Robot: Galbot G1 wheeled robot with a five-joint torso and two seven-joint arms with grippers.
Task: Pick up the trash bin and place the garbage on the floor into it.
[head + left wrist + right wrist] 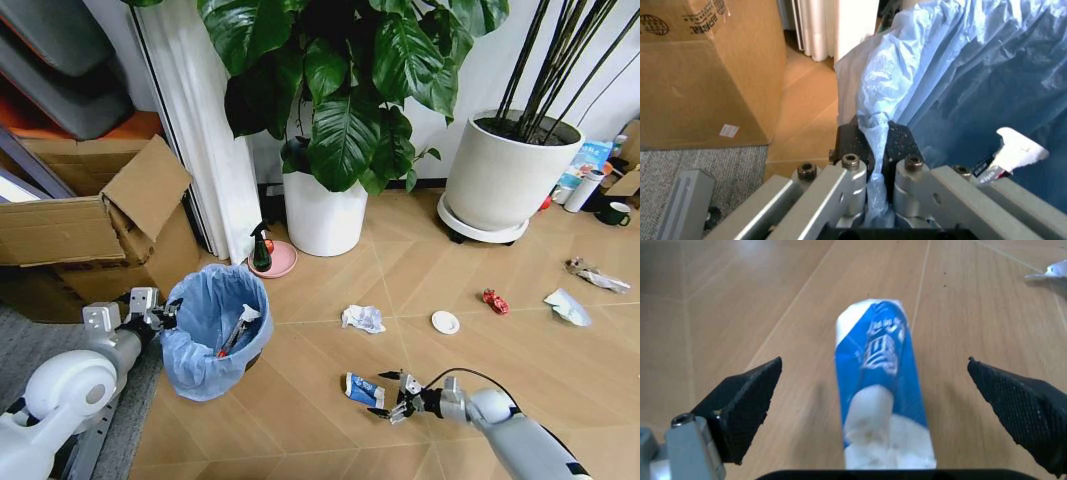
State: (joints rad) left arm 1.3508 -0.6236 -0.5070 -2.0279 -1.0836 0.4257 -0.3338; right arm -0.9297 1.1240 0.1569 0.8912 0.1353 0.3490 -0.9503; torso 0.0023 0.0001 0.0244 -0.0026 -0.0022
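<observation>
We count one small round dark trash bin lined with crinkly light-blue plastic, a black-white tube inside, and six litter pieces on the wooden floor. Our left gripper reaches low and is clamped on its rim. Our right gripper stretches down with its jaws wide apart either side of the blue-white packet.

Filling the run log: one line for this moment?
left gripper: shut on trash bin rim | right gripper: open, straddling blue-white packet | floor
</observation>
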